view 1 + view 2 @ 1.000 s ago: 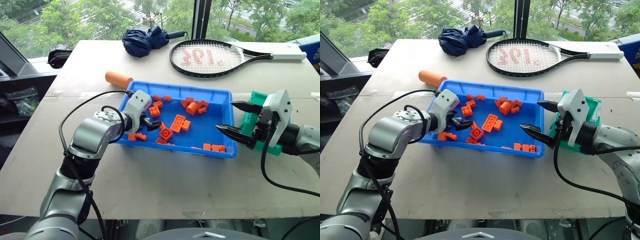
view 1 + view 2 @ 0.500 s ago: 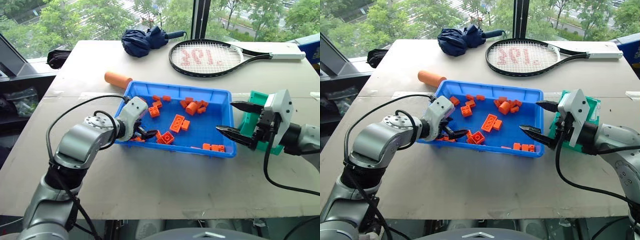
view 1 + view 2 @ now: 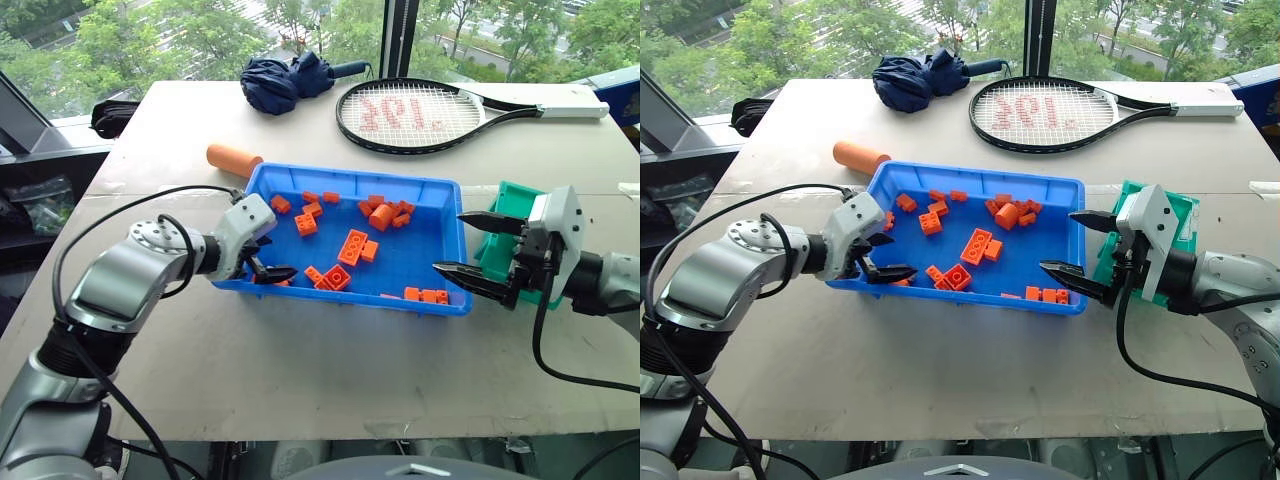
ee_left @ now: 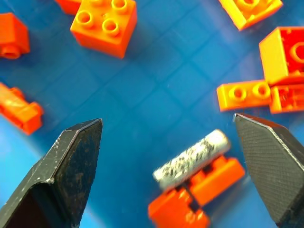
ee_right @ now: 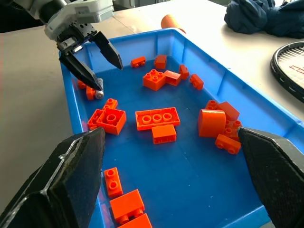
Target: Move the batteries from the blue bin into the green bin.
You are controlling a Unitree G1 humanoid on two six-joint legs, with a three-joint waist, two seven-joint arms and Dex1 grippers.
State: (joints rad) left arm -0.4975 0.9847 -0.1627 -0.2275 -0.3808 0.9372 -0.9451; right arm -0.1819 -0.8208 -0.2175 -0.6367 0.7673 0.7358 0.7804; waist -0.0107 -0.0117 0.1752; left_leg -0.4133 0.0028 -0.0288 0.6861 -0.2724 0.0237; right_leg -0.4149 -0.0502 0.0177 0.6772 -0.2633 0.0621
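Counter (image 3: pixel 330 370): beige, flat.
Middle: blue bin (image 3: pixel 436 301).
Right of it: green bin (image 3: pixel 512 199), a small gap between.
Behind: orange cylinder (image 3: pixel 235 159), folded umbrella (image 3: pixel 285 78), tennis racket (image 3: pixel 420 113).

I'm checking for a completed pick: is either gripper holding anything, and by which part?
Nothing is held. The left gripper is open over a battery lying in the blue bin; the right gripper is open and empty.
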